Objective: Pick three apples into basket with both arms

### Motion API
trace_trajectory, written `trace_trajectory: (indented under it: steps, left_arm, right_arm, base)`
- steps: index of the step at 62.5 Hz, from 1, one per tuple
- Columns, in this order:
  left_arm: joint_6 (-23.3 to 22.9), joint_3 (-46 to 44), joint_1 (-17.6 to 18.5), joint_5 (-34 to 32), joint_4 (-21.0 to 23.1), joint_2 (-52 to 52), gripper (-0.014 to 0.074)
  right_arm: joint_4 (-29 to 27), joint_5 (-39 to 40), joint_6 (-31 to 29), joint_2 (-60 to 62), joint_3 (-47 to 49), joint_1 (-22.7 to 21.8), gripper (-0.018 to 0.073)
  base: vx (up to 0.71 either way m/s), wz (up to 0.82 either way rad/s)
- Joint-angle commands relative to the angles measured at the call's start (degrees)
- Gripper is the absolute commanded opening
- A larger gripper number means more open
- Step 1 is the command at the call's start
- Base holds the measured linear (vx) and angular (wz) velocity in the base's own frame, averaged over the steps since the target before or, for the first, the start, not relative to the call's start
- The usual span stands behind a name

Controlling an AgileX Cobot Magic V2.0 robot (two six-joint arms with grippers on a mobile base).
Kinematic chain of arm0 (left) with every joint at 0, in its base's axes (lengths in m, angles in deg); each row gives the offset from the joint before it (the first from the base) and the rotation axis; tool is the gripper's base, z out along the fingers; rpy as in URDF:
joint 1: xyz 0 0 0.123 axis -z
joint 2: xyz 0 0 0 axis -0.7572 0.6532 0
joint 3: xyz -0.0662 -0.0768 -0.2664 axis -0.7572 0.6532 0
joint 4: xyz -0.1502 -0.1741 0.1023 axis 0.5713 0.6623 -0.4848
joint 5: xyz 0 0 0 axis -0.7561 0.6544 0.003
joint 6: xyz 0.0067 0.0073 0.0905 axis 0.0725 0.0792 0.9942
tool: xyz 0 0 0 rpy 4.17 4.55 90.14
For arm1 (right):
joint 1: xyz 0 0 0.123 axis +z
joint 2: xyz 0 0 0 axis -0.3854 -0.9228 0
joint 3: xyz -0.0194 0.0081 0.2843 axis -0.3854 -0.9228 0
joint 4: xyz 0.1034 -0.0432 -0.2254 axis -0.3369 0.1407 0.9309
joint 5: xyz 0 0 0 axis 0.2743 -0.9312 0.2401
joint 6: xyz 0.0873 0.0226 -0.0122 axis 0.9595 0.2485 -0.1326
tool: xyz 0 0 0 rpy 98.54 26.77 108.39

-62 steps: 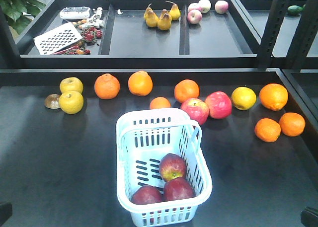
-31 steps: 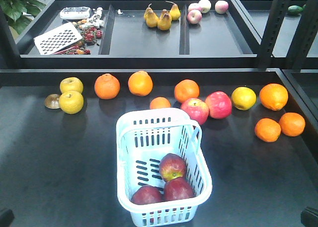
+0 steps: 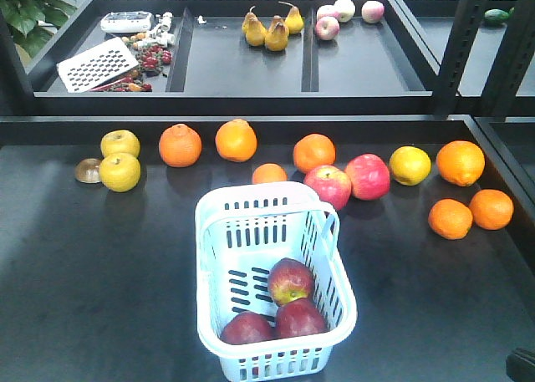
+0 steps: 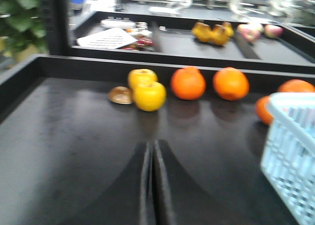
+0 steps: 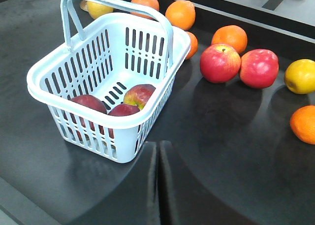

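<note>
Both of my grippers, left (image 4: 150, 185) and right (image 5: 158, 185), are pressed together holding nothing, while the three apples (image 3: 276, 308) lie clustered in the basket (image 3: 209, 231) on the worktop (image 3: 92, 265), oranges (image 3: 209, 142) beyond.

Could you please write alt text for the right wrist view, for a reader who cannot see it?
A pale blue basket on a dark table holds three dark red apples, its handle upright. Two brighter red apples, oranges and a yellow fruit lie behind and beside it. The right gripper, shut and empty, shows at the bottom edge.
</note>
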Motion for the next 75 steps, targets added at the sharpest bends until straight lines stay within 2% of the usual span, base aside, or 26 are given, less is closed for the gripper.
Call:
trace_trajectory:
  steps: [1,75]
  left_arm:
    - [-1.0,0.5,-2.3,-4.4,-0.1,-0.9,-0.0006]
    - [-1.1,0.5,-2.7,-5.6,0.1,-0.9,-0.0006]
  right_arm:
    - [0.7,4.0,-0.1,-0.6,1.6,-0.2,-0.0008]
    - [0.7,4.2,-0.1,-0.6,1.3,-0.2,-0.0008]
  base:
    - [0.0,0.0]
    - [0.0,0.0]
